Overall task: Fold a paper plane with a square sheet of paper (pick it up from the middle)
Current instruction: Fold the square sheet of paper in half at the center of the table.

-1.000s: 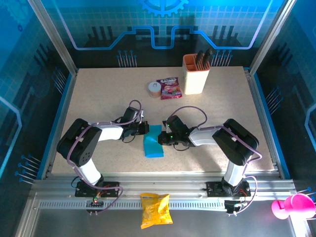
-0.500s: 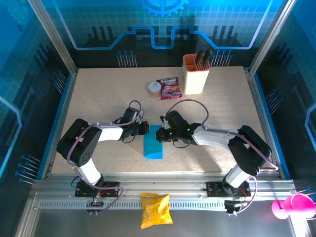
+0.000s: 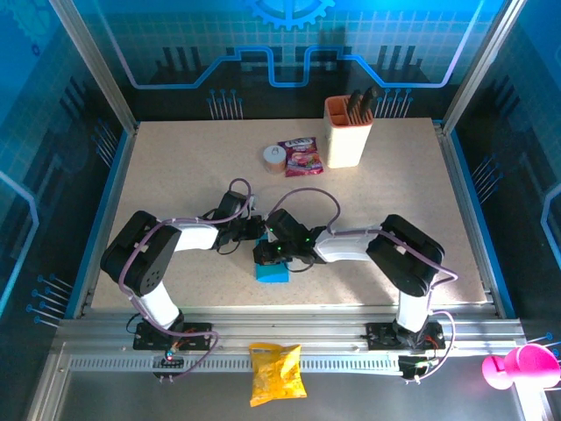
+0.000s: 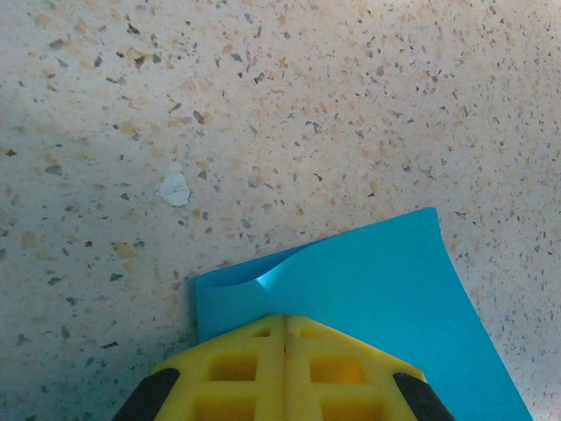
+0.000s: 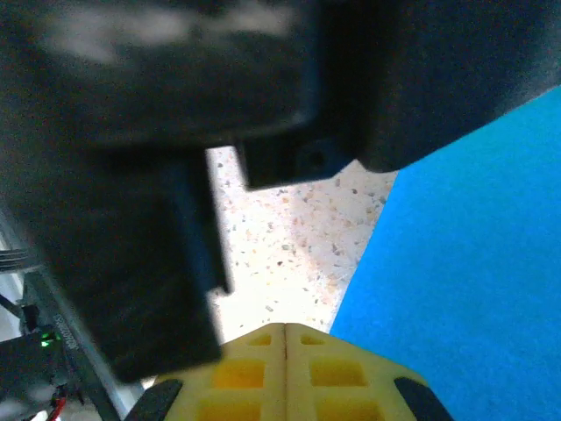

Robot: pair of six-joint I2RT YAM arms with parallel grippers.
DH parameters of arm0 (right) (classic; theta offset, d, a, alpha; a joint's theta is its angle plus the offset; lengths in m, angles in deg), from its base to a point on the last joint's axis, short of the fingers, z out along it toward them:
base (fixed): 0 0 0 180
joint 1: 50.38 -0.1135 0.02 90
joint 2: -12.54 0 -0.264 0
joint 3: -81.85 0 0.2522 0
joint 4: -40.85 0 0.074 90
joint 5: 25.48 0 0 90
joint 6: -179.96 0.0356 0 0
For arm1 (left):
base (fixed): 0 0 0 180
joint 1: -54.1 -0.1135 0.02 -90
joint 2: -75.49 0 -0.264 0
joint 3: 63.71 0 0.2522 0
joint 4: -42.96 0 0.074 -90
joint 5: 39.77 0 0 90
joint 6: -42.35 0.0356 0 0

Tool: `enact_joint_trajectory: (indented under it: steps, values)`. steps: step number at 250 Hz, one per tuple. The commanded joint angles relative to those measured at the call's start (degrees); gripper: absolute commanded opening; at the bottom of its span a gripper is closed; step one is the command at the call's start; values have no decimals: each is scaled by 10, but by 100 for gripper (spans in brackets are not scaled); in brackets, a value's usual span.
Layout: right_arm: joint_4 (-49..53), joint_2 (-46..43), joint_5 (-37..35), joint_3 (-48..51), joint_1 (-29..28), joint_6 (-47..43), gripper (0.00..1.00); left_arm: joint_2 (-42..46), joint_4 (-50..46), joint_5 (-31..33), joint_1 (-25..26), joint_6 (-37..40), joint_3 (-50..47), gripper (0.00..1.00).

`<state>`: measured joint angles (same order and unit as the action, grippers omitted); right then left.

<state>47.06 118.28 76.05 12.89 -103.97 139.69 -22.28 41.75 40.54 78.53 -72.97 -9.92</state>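
The square sheet of paper point(image 3: 273, 273) lies folded into a narrow cyan-blue strip at the table's middle. Its upper part is covered by my right gripper point(image 3: 263, 252), which is shut and low over it. My left gripper point(image 3: 257, 230) is shut too, on the strip's far left corner. In the left wrist view the shut yellow jaws point(image 4: 285, 321) rest on the paper point(image 4: 377, 281), whose near corner curls up in a small fold. In the right wrist view the shut jaws point(image 5: 285, 330) sit at the paper's point(image 5: 473, 281) left edge, with the dark left arm blurred close ahead.
An orange knife holder point(image 3: 348, 132), a red-purple snack packet point(image 3: 301, 156) and a small round roll point(image 3: 274, 157) stand at the back. A yellow crisp bag point(image 3: 276, 373) lies on the front rail. A pink object point(image 3: 517, 367) sits at the bottom right.
My right gripper has swept left across the paper from its right side and now covers its upper part, close to the left gripper. The left arm has stayed put.
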Motion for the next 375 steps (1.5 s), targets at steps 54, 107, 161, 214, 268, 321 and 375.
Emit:
enact_joint_trajectory:
  steps: [54, 107, 161, 214, 268, 321, 375]
  values:
    - [-49, 69, 4, 29, -20, 25, 0, -20, -18, 3, -4, 3, -14, 0]
    - [-44, 64, 2, 45, -39, 12, 0, -27, -15, 6, -4, 2, -17, 0]
    - [-24, 48, -4, 45, -66, -5, 0, -31, -13, 7, -4, 3, -17, 0]
    - [-3, 26, -20, 45, -96, -22, 0, -36, -15, 9, -4, 4, -15, 0]
    - [9, 2, -29, 72, -122, -30, 0, -37, -17, 11, -4, 5, -14, 0]
    - [8, -13, -39, 92, -142, -22, 0, -44, -17, 10, -4, 3, -12, 0]
    - [-36, -40, -42, 152, -146, 9, 0, -48, -19, 12, -4, 2, -9, 0]
